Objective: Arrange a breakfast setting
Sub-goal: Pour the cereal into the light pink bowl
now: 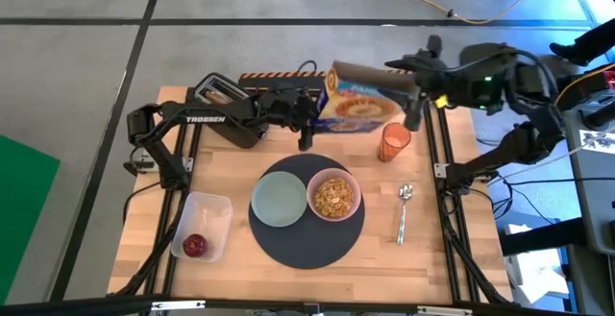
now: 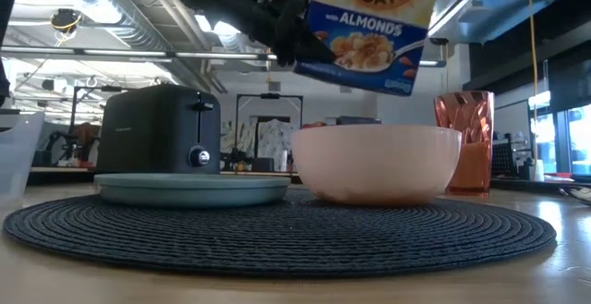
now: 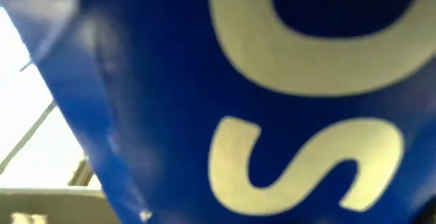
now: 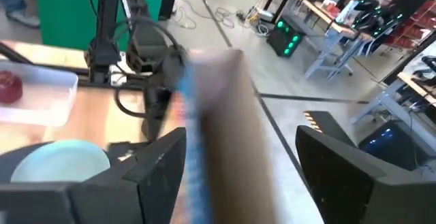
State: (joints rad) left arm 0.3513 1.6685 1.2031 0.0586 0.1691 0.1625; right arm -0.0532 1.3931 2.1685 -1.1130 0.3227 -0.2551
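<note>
A round dark grey mat holds a pale green plate and a pink bowl with cereal in it. An orange cup and a metal spoon are on the table to the right. A small red fruit lies in a clear tub. A blue cereal box hangs tilted over the far side. My left gripper is at its left edge. My right gripper is open, its fingers either side of the box's brown top. No toast shows. My left gripper is on the cereal box's left edge, coming level from the table's left. The box's blue face fills the left wrist view and hides the fingers, so the kind of hold does not show. The box is lifted clear, tilted.
The black toaster stands at the far left, just left of my left gripper. The cup is under the box's right end. Bare table lies near the front edge, on both sides of the mat.
</note>
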